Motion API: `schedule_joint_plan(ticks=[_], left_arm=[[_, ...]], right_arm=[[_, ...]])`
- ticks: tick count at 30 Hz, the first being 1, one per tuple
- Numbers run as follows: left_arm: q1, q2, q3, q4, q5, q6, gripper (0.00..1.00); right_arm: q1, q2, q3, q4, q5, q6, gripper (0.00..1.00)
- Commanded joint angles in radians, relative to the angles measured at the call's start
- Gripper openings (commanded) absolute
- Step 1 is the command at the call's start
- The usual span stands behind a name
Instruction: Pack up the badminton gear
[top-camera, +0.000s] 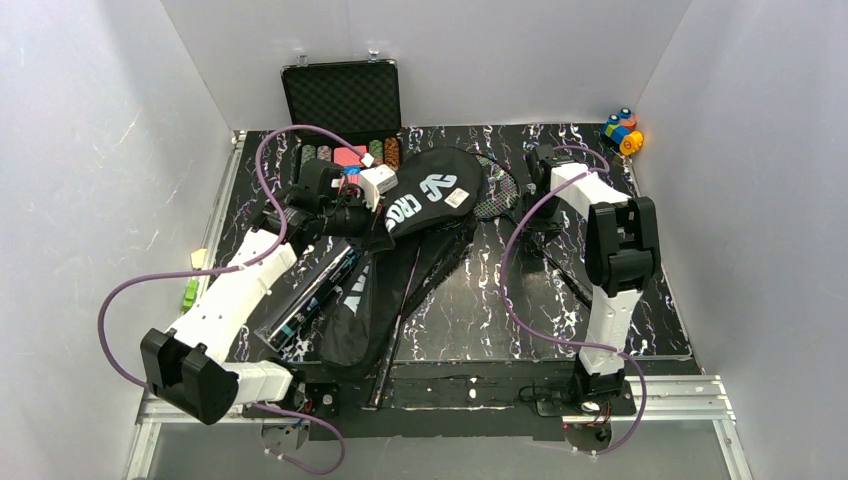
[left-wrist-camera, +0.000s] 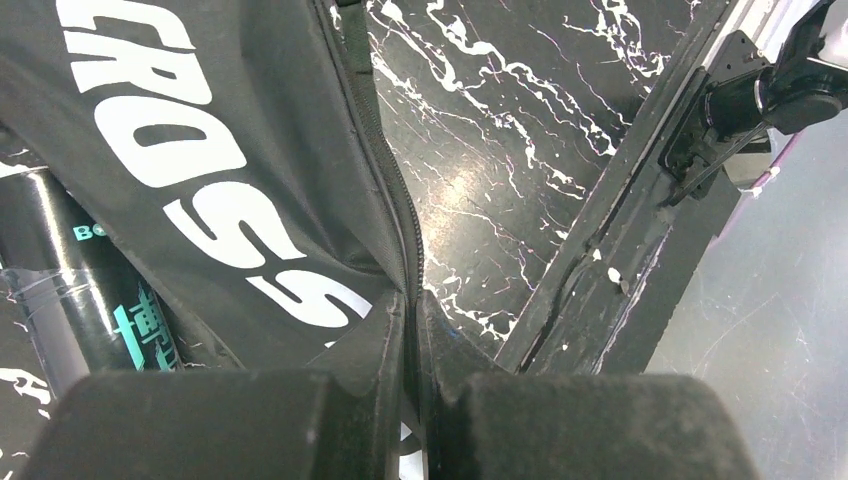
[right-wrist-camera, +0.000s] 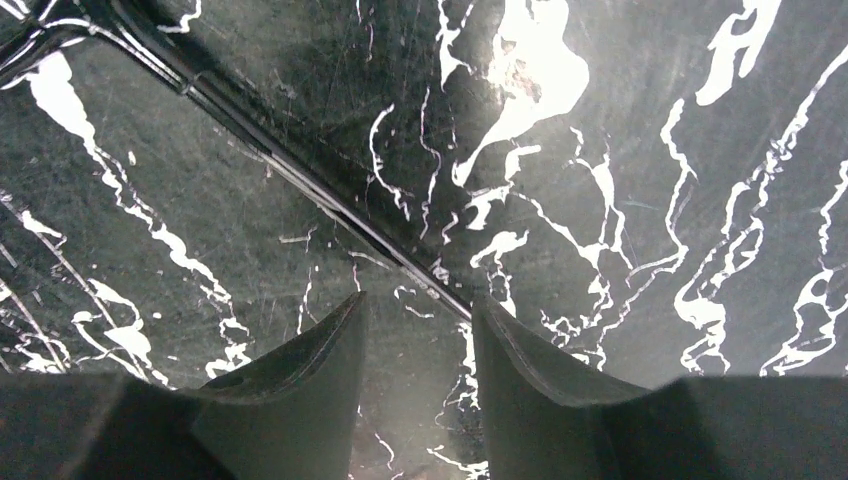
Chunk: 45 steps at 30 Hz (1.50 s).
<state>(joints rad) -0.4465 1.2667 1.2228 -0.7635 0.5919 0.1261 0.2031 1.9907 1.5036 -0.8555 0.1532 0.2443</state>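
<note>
The black racket bag (top-camera: 432, 190) lettered in white lies across the middle of the table, its top flap lifted. My left gripper (left-wrist-camera: 412, 300) is shut on the bag's (left-wrist-camera: 200, 150) zipper edge, seen from above as the left gripper (top-camera: 378, 218) at the flap's left rim. The black tube with teal print (top-camera: 310, 290) lies left of the bag, and the tube (left-wrist-camera: 110, 310) shows under the flap. One racket's head (top-camera: 495, 190) pokes out at the bag's right. My right gripper (right-wrist-camera: 418, 310) is open just above a thin racket shaft (right-wrist-camera: 300, 180) lying on the table. A racket handle (top-camera: 385, 375) juts out near the front edge.
An open black case of poker chips (top-camera: 340, 100) stands at the back left. Colourful toy blocks (top-camera: 622, 130) sit in the back right corner. A small green object (top-camera: 190, 292) lies off the mat's left edge. White walls close in the table on three sides.
</note>
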Motion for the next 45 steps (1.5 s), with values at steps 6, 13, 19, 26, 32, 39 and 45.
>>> schedule_joint_plan(ticks=[6,13,19,26,32,39,45], left_arm=[[0.008,-0.056,0.024,-0.018,0.042,-0.018,0.0],[0.014,-0.055,0.028,-0.013,0.046,-0.026,0.0],[0.02,-0.056,0.018,0.001,0.044,-0.031,0.0],[0.021,-0.027,0.01,0.02,0.065,-0.039,0.0],[0.021,0.025,0.002,0.034,0.062,-0.021,0.0],[0.021,0.08,-0.01,0.06,0.052,-0.011,0.0],[0.02,0.129,0.001,0.079,0.044,-0.002,0.0]], right_arm=[[-0.006,0.11,0.117,-0.065,0.008,-0.029,0.51],[-0.006,0.101,0.05,-0.038,-0.009,-0.004,0.31],[-0.014,0.074,0.031,-0.032,0.04,0.021,0.01],[-0.014,-0.025,-0.086,0.022,-0.064,0.119,0.01],[0.002,-0.223,-0.194,0.061,-0.135,0.192,0.01],[0.082,-0.504,-0.364,0.033,-0.185,0.245,0.01],[0.309,-0.716,-0.549,-0.013,-0.226,0.375,0.01]])
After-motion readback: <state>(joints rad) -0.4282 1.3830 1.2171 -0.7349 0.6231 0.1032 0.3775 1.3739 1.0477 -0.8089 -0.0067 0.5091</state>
